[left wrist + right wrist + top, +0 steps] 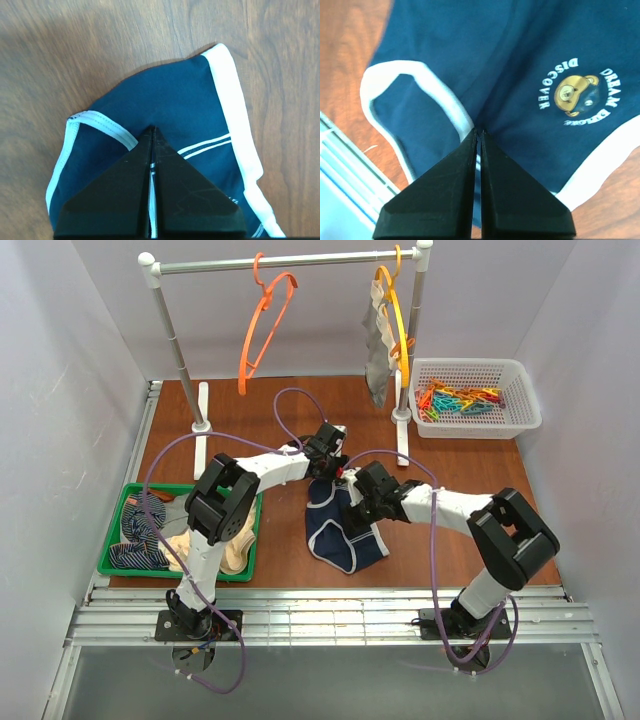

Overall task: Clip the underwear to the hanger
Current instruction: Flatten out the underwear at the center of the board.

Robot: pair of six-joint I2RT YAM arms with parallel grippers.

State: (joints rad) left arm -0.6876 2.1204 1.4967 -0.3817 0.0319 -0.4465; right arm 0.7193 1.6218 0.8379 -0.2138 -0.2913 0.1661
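The navy underwear (345,535) with white piping lies on the brown table between the two arms. My left gripper (324,468) is shut on its far edge; in the left wrist view the closed tips (153,130) pinch the navy fabric (165,100) near a white-edged leg opening. My right gripper (350,508) is shut on the underwear's middle; in the right wrist view the tips (479,131) pinch the fabric (520,60) beside a bear logo. The red-orange hanger (265,325) hangs empty on the rail at the back, apart from both grippers.
A yellow-orange hanger (397,315) bearing grey underwear (377,350) hangs at the rail's right end. A white basket (520,405) of coloured clips stands at the back right. A green tray (112,550) of other clothes sits at the left. The rack's posts (185,360) stand behind.
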